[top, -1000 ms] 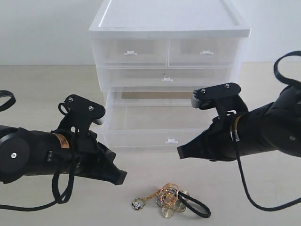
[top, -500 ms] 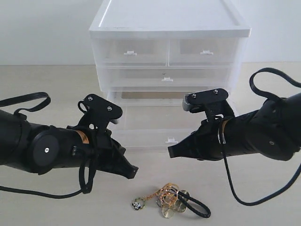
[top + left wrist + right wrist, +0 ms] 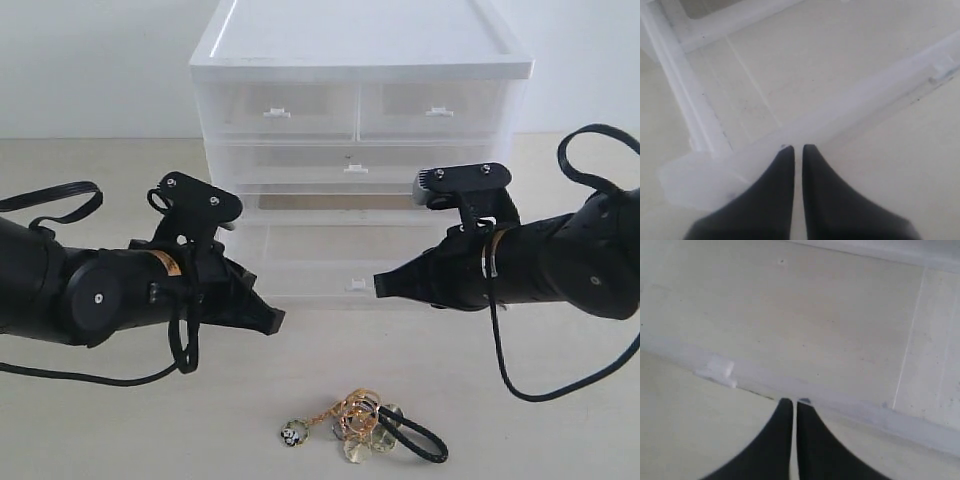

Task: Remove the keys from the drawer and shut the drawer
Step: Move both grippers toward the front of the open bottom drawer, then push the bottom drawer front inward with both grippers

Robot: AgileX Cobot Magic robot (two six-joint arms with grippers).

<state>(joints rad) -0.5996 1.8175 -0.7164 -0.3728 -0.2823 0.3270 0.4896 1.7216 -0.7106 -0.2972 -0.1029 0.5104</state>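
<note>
Beige table (image 3: 120,430), black-corded gold keys (image 3: 355,418), translucent open drawer (image 3: 325,268)

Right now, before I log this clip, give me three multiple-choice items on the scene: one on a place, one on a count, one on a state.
1. Where do the keys lie?
A. in the lowest drawer
B. on the table in front of the drawer unit
C. on top of the drawer unit

2. How many drawers does the drawer unit have?
A. three
B. four
C. six

3. The lowest drawer is:
A. pulled out
B. pushed fully in
C. lifted out of the drawer unit

Answers:
1 B: the bunch lies on the bare tabletop, on the near side of the drawer front.
2 B: there are two half-width drawers on top and two wide ones below.
3 A: its front stands forward of the drawer unit and its bare floor shows.
</note>
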